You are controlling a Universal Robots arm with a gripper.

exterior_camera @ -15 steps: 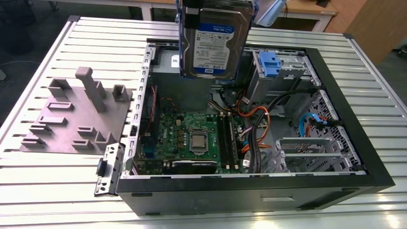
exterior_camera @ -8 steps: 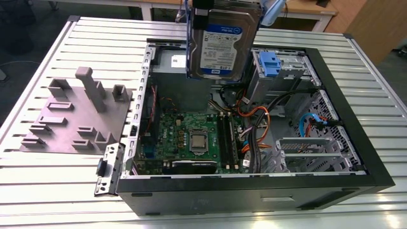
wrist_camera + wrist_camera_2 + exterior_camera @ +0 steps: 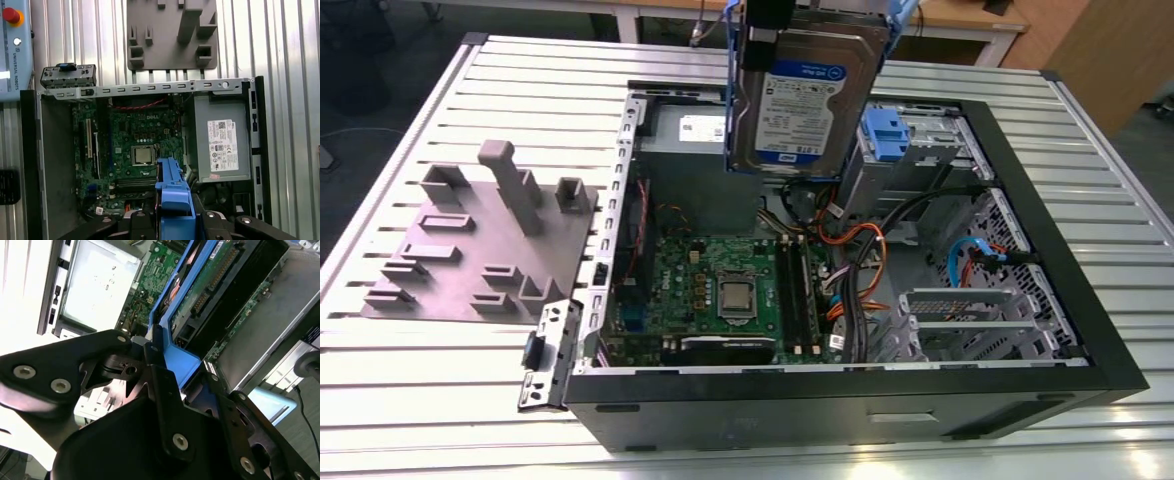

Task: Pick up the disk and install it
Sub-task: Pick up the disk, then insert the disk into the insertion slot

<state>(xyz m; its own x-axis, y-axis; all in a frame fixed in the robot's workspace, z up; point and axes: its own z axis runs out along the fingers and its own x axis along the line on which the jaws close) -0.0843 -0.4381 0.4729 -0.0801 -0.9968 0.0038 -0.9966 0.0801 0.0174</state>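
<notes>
Disk: the flat silver-grey hard drive with a white-and-blue label and blue plastic rails [image 3: 798, 100] hangs on edge in the air over the open case, touching nothing inside it.
Gripper: the black two-fingered gripper [image 3: 150, 357] is clenched on the disk's blue rail at its upper end, seen from the exterior view.
Case: the black tower computer case [image 3: 1107, 370] lies on its side with the panel off, on the slatted metal table [image 3: 400, 400].
Target, as I judge it: the silver drive cage with a blue plastic latch [image 3: 887, 135], just to the exterior view's right of the hanging disk.
Neighbours: the grey power-supply box with a white sticker [image 3: 220, 145]; the green motherboard [image 3: 720, 280]; the orange and black cables [image 3: 854, 240] below the cage.
Step in hand: carrying the disk to its bay.
Doing it well: hold the rails square to the cage guides, travel slowly, and stay above the cables so nothing snags.
Risk: a grip on one rail alone may let the disk swing or twist.
</notes>
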